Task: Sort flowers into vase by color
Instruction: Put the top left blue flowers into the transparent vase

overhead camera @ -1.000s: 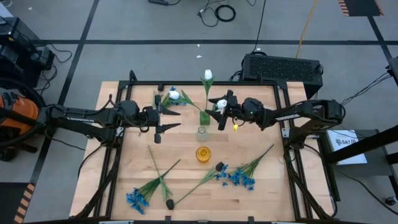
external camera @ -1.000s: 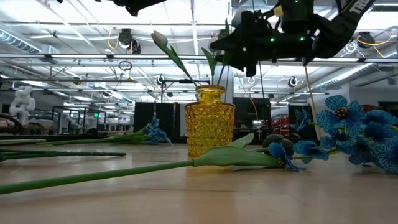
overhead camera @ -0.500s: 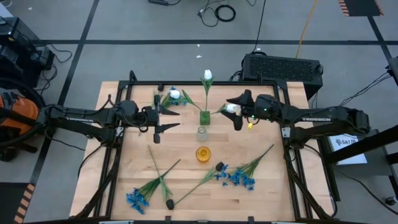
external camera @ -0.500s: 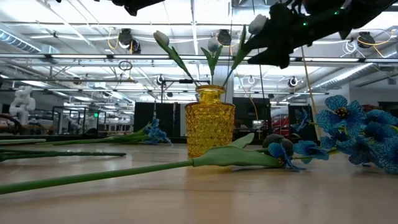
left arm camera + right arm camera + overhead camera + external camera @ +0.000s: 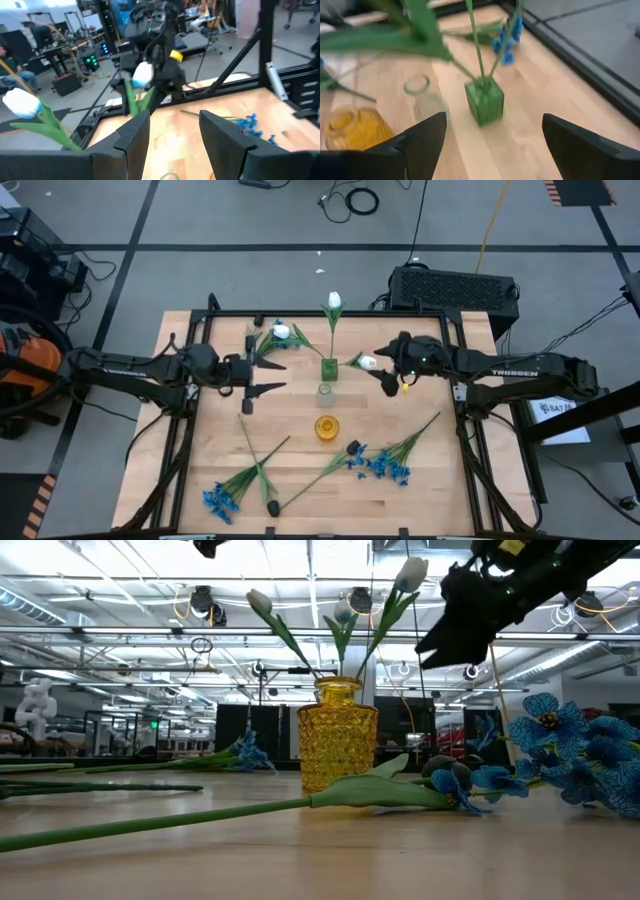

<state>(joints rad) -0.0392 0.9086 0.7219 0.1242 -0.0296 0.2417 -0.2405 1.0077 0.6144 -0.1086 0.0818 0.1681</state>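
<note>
A small green square vase (image 5: pixel 328 368) stands mid-table and holds three white tulips (image 5: pixel 334 301) by their stems. One head (image 5: pixel 281 332) leans toward the left arm and one (image 5: pixel 367 362) toward the right arm. My right gripper (image 5: pixel 383 368) is open, just right of that last head, and touches nothing. In its wrist view (image 5: pixel 492 150) the fingers stand wide apart before the green vase (image 5: pixel 485 102). My left gripper (image 5: pixel 262 377) hovers open left of the vase, with the tulips (image 5: pixel 142 74) ahead of it (image 5: pixel 175 140).
A clear glass vase (image 5: pixel 325 393) and a yellow glass vase (image 5: pixel 326 427) stand in a row nearer than the green one. Blue clusters (image 5: pixel 385 467) (image 5: pixel 218 500) and dark buds (image 5: pixel 353 447) (image 5: pixel 273 507) lie on long stems along the near half. A black frame borders the table.
My right gripper has drawn back from over the green vase toward the table's right and come lower. The third white tulip has stayed behind in the vase, leaning right.
</note>
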